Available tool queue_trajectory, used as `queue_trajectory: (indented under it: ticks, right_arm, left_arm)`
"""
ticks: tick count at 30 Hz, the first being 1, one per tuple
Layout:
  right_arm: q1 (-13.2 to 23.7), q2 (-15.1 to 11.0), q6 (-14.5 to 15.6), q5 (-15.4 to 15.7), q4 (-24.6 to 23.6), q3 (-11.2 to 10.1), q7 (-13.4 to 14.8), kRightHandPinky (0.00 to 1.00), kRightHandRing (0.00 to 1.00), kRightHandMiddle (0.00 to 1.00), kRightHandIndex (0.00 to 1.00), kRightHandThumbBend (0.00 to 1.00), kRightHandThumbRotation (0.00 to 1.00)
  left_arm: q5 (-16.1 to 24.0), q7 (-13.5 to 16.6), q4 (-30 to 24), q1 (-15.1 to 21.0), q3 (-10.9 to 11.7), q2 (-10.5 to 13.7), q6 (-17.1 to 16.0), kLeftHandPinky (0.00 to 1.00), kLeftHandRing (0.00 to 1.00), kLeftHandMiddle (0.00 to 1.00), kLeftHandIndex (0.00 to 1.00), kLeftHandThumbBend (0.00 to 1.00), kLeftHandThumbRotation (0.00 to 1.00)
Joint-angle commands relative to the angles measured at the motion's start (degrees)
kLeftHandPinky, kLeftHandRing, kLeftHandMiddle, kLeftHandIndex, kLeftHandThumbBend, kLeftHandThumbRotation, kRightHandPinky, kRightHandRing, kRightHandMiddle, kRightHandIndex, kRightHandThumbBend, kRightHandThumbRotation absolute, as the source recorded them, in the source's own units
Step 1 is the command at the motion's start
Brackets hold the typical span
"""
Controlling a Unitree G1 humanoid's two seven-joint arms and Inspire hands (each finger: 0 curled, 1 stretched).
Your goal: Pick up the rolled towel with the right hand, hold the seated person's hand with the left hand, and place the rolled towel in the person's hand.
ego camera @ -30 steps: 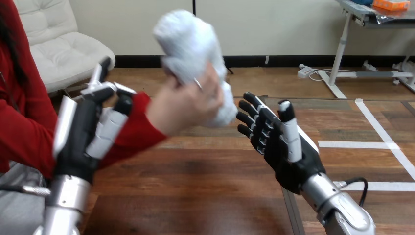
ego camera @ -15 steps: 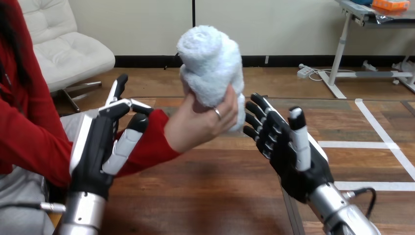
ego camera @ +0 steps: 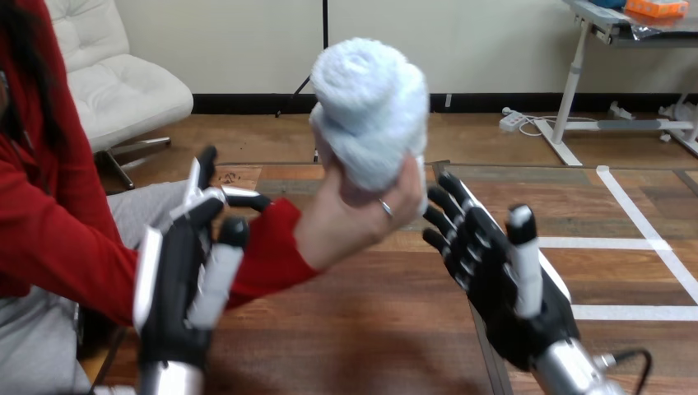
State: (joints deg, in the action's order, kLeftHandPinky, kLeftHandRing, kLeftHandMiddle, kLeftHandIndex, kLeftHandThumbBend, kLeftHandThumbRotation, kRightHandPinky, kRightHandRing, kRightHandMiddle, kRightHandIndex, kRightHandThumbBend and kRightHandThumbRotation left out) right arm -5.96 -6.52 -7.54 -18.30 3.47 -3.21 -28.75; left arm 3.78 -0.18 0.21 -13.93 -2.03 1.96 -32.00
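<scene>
Toward 11 o'clock from right robot hand [ego camera: 494,271], rolled towel [ego camera: 370,107] stands upright, long axis 12–6, gripped in person's hand [ego camera: 354,226]. Right robot hand: spread, empty, the nearer one. Left robot hand [ego camera: 177,288]: fingers spread, alongside red sleeve [ego camera: 272,247], 9 o'clock.

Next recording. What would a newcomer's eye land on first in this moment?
First, the white rolled towel, raised upright at the view's centre and gripped from below by the person's hand. Just right of it, the right hand stands open, holding nothing. At the lower left, the left hand is raised against the person's red sleeve.
</scene>
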Motion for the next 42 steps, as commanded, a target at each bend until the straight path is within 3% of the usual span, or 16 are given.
queue_trajectory:
  ticks: [1, 9, 15, 24, 39, 42]
  right_arm:
    - [-1.37, 0.9, -2.7, -1.11, -4.54, -0.34, 0.19, 1.0, 1.0, 0.98, 1.0, 1.0, 1.0]
    - [-4.89, 1.15, -4.68, -0.94, -6.42, -0.1, 0.32, 1.0, 1.0, 0.96, 0.99, 1.0, 1.0]
    - [-6.86, 1.06, -5.12, -1.67, -7.48, -0.14, 0.18, 1.0, 0.99, 0.95, 0.98, 1.0, 1.0]
    - [-8.31, 0.81, -5.31, -3.93, -7.93, -0.47, -0.63, 1.0, 0.96, 0.94, 0.97, 1.0, 1.0]
    - [-9.19, 0.06, -4.43, -5.4, -9.7, -1.16, -0.16, 0.97, 0.93, 0.91, 0.93, 1.0, 1.0]
    - [-9.19, -0.05, -5.7, -5.26, -9.66, -1.26, -0.64, 0.97, 0.93, 0.91, 0.92, 1.0, 1.0]
  left_arm:
    - [-1.38, -1.66, -3.45, -2.85, -3.25, -1.11, -2.37, 1.0, 1.0, 1.0, 1.0, 1.0, 1.0]
    - [-2.94, -3.23, -3.15, -6.07, -4.64, -0.71, -5.39, 1.0, 1.0, 1.0, 1.0, 1.0, 1.0]
    - [-1.76, -2.63, -2.82, -7.24, -4.75, 0.16, -7.15, 1.0, 1.0, 1.0, 1.0, 1.0, 1.0]
    - [0.11, -1.32, -2.85, -7.9, -4.51, 1.7, -7.43, 1.0, 1.0, 1.0, 1.0, 1.0, 1.0]
    - [-1.04, -1.86, -2.37, -7.12, -4.85, 3.02, -7.62, 1.0, 1.0, 1.0, 1.0, 1.0, 1.0]
    - [-1.46, -2.29, -2.14, -6.95, -4.98, 3.29, -7.55, 1.0, 1.0, 1.0, 1.0, 1.0, 1.0]
